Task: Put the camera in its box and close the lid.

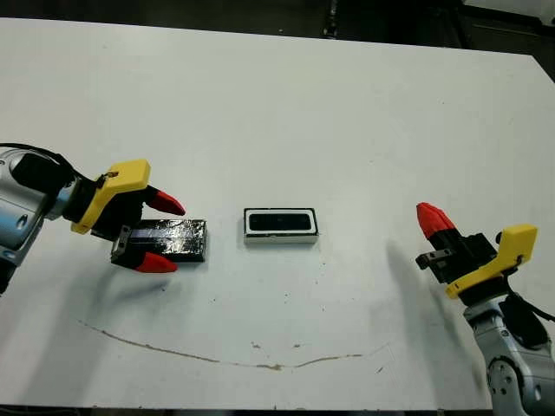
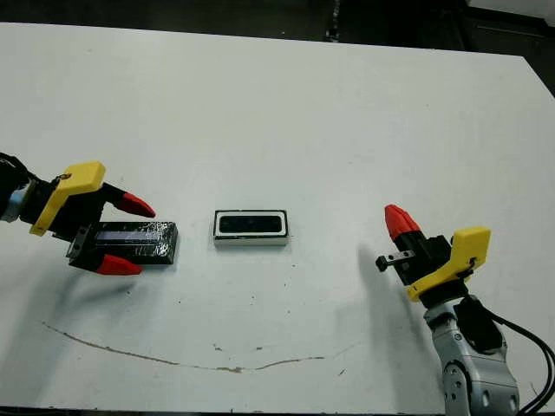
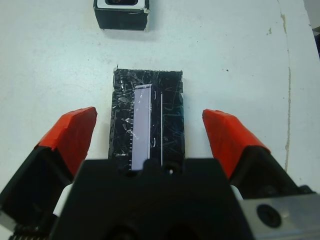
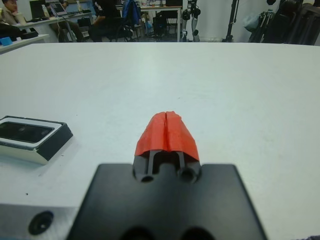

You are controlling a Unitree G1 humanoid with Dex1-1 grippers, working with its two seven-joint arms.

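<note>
The lid is straddled by spread left fingers, seemingly untouched. The camera is seated in the box. Right fingers are pressed together.

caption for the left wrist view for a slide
Open left gripper straddling the flat speckled black lid; dark-ended box lies beyond.

Camera boxed, lid still off

The box, a shallow white-sided tray with a dark rim and ends, lies flat with the slim black camera inside. The lid, a glossy speckled black slab, lies flat well left of the box, lengthwise in line with it.
</note>
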